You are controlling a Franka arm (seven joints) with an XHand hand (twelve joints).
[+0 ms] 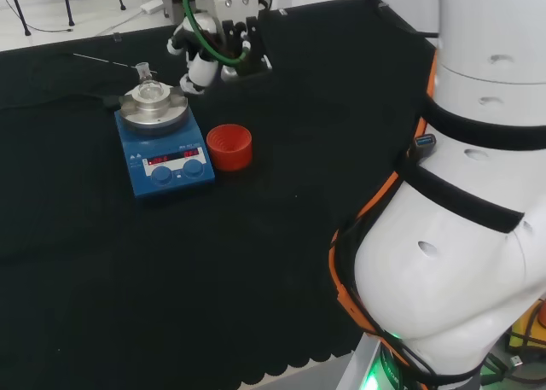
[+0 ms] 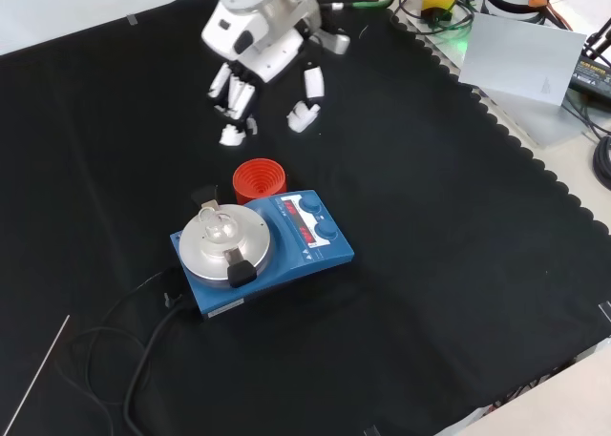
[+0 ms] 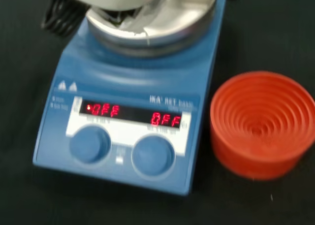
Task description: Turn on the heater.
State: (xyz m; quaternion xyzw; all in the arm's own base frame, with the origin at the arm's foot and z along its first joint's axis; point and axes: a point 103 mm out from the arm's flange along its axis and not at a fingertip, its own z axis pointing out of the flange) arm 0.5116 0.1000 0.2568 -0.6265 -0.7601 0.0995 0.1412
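The heater is a blue hotplate with a round silver top plate, a lit red display and two blue knobs on its front panel. A small clear glass flask stands on the plate. My hand hovers above the cloth beyond the heater, apart from it, with its fingers relaxed and spread, holding nothing.
A red ribbed ring stand sits on the cloth right beside the heater. A black power cable runs from the heater's back. A thin rod lies near the cloth's edge.
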